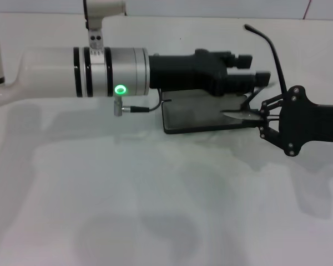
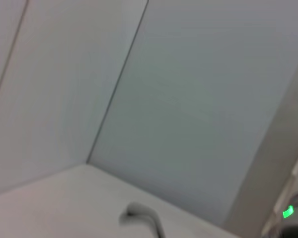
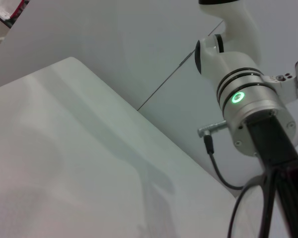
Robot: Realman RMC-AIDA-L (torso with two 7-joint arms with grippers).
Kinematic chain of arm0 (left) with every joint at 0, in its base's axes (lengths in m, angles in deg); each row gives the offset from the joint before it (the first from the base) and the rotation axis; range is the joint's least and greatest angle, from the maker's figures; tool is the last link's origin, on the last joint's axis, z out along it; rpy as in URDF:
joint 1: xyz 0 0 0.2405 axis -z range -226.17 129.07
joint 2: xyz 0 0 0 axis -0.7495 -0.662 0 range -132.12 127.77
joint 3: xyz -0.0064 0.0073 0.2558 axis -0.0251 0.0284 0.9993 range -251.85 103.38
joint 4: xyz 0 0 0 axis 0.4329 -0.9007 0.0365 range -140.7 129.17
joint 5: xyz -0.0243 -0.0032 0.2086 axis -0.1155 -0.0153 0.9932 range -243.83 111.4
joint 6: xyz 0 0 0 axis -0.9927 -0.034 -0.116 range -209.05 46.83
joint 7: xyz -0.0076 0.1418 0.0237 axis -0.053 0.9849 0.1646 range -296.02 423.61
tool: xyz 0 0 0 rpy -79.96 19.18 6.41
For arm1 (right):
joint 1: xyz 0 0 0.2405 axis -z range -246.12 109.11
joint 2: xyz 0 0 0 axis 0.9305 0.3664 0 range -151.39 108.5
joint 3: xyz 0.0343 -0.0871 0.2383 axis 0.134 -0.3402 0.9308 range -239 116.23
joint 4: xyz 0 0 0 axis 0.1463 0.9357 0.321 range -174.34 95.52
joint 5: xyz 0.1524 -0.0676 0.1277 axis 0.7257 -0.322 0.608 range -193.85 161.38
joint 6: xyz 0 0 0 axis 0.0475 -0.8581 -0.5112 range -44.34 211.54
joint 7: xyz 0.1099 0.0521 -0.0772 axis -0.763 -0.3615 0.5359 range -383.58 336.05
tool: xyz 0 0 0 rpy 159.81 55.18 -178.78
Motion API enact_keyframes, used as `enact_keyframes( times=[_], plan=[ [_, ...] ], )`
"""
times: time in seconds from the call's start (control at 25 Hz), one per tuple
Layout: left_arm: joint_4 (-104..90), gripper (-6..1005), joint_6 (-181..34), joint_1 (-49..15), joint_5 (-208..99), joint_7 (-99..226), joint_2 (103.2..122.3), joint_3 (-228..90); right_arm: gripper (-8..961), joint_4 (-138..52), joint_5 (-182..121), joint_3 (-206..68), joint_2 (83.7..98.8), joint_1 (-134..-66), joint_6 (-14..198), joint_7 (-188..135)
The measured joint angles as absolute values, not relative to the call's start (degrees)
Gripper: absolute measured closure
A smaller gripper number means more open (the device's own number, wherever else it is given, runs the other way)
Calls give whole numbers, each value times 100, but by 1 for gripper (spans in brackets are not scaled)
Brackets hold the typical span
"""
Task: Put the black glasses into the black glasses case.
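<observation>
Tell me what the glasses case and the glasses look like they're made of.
The black glasses case looks like hard plastic or leatherette with matte grey, fabric-like lining; its open tray lies flat. The black glasses look like thin black plastic, judging by one slender curved temple arm sticking up.

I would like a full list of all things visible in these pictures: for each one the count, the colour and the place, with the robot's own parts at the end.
black glasses case: one, black with dark grey lining, lying open on the table, far centre, partly under the left arm.
black glasses: one pair, thin black frame, at the right end of the case by the right gripper; one temple arm sticks up.
table: one, white, under everything.
left arm: one, white with a green light ring, reaching across from the left above the case.
left gripper: one, black, over the case's far right part.
right gripper: one, black, coming from the right, tips over the case's right end.
</observation>
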State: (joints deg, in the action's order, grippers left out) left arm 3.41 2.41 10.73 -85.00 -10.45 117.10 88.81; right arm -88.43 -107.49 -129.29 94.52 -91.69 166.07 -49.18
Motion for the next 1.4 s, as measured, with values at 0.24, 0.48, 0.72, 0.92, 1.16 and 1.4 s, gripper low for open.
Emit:
enact_keyframes(
  times=[0.24,0.48,0.72,0.92,1.16,1.4],
  plan=[
    [302,319,263,1148,-8172,-1071,11728,8878,857,-8962,-10748,-12962,9456,-9108,16605,-4908],
    [313,320,291,1101,-8385,-1034,11731,8868,863,-9003,-10787,-12995,9450,-9053,16642,-4907],
    [410,320,286,984,-8578,-1008,11696,8869,877,-9328,-10841,-13197,9405,-8811,17095,-4905],
    [573,319,158,969,-8494,-1006,11726,8872,889,-9731,-10789,-13181,9433,-8601,17902,-4904],
    [385,319,-115,1007,-8518,-584,11744,8873,907,-9408,-10585,-13211,9443,-8820,18529,-4933],
    [-23,319,-62,1061,-8767,314,11745,8866,906,-8412,-10485,-12990,9389,-9469,18479,-5472]
  ],
)
